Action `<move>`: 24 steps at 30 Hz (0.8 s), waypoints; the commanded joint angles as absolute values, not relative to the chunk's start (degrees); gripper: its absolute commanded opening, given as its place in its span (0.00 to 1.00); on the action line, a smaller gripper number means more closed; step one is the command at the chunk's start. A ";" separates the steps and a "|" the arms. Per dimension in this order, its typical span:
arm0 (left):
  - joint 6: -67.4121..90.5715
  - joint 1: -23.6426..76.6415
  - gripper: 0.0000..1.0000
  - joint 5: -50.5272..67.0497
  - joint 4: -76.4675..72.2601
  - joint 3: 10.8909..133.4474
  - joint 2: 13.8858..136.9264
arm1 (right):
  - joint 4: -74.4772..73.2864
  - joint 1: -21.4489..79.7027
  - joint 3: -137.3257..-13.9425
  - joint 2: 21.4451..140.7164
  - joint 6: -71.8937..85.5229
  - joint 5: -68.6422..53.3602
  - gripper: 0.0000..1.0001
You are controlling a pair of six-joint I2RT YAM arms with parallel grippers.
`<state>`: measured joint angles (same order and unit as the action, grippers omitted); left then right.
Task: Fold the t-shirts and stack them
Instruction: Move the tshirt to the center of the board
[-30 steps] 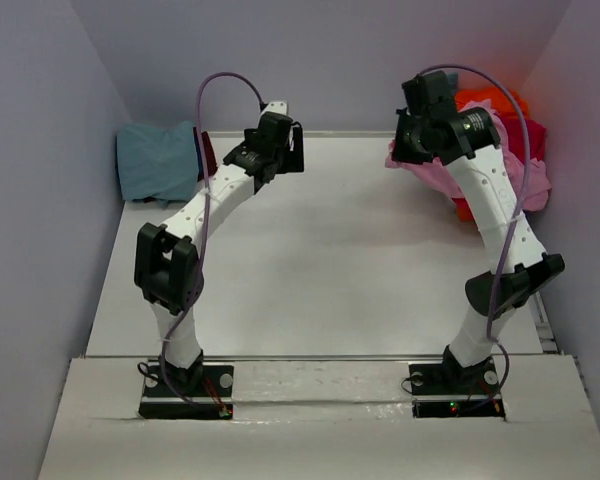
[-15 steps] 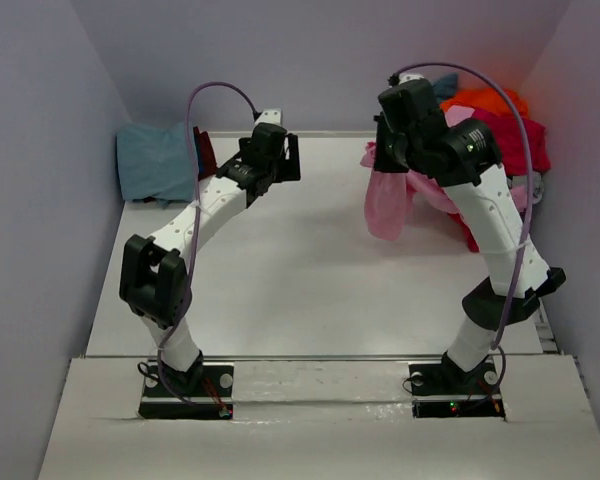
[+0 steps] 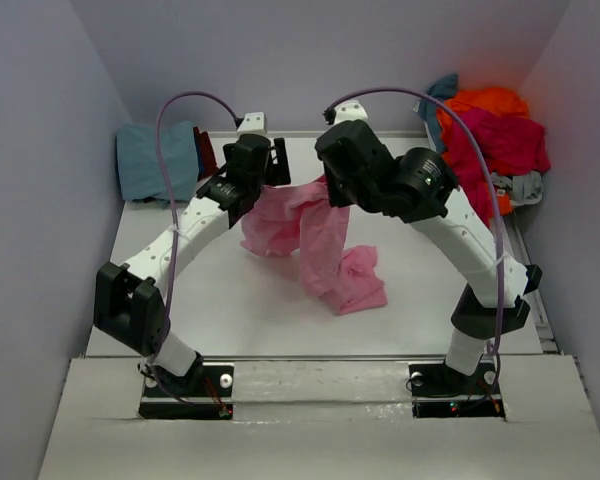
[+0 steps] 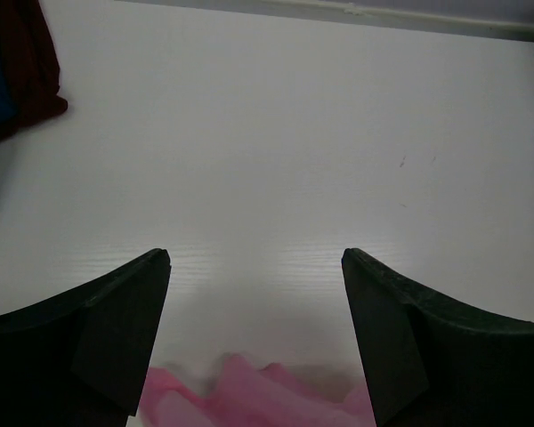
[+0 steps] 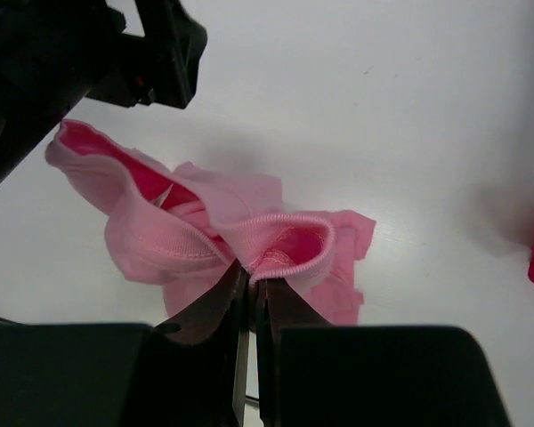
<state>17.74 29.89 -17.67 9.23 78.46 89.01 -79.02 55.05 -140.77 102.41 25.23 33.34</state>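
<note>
Pinching soft light pink cloth t-shirt (image 3: 325, 250), right claw (image 5: 247, 267) hangs beside gaping left claw (image 4: 254, 255); orange-crimson shirt heap (image 3: 490, 130) far right, dusty teal-blue shirt (image 3: 155, 160) far left.

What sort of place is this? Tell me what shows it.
Likely a robot lab cell for laundry folding: left arm and right arm bolted to a white table, plain walls around, t-shirts heaped far right.

Soft, even light from above fills the room. The white table (image 3: 280, 310) glows bright, with a pale sheen on its near edge. Shadows under the pink t-shirt (image 3: 330, 260) are faint and diffuse. Close to the wrist lens, the left gripper (image 4: 255, 258) looks dark and slightly blurred.
</note>
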 commanded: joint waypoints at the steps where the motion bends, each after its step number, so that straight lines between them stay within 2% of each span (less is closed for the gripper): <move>1: 18.72 30.15 0.89 -20.74 5.27 76.64 84.99 | -85.25 57.30 -138.78 101.60 26.97 38.67 0.07; 9: 20.39 30.67 0.89 -23.46 5.36 73.05 80.16 | -85.08 55.91 -135.62 102.92 28.74 40.79 0.07; 11: 20.83 31.20 0.89 -23.99 5.97 71.90 78.32 | -83.16 55.37 -130.73 102.75 28.92 39.73 0.07; 18: 23.55 32.52 0.78 -25.31 10.01 65.31 71.38 | -76.73 52.13 -120.60 101.86 29.79 35.87 0.07; 22: 24.08 32.52 0.75 -26.27 11.51 62.06 69.09 | -76.11 48.17 -119.35 104.58 30.76 32.96 0.07; 24: 24.17 32.52 0.75 -26.19 11.51 61.53 68.64 | -74.72 47.03 -119.53 105.90 30.24 31.83 0.10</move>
<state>22.46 32.45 -23.18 11.11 63.22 70.74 -78.28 49.69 -119.42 103.79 28.97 33.87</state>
